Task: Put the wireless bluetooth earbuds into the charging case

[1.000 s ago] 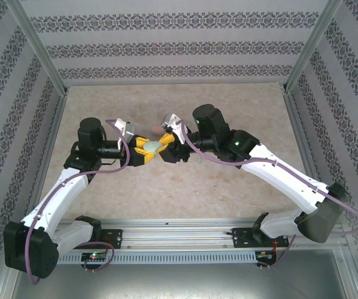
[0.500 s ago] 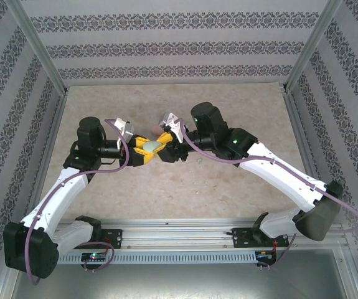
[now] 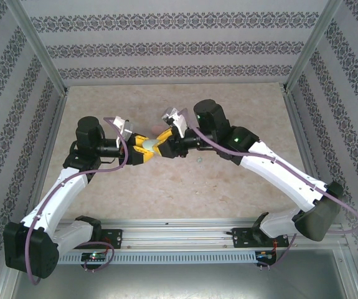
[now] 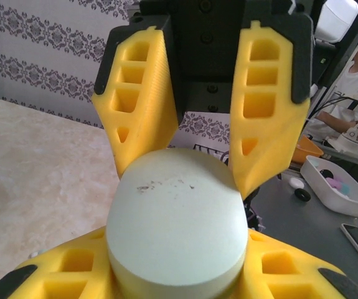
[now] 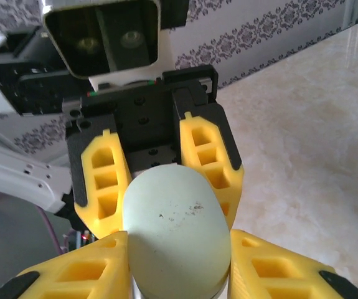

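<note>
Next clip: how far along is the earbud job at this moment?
Done: the pale green case looks lifted off the table. In hand: the left pincer and right pincer both clamp it from opposite sides. Left: the case looks shut, so opening it and inserting the earbuds remain.

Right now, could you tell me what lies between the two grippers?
A pale green case, clamped by the left gripper and right gripper from opposite sides; both wrist views show it.
</note>
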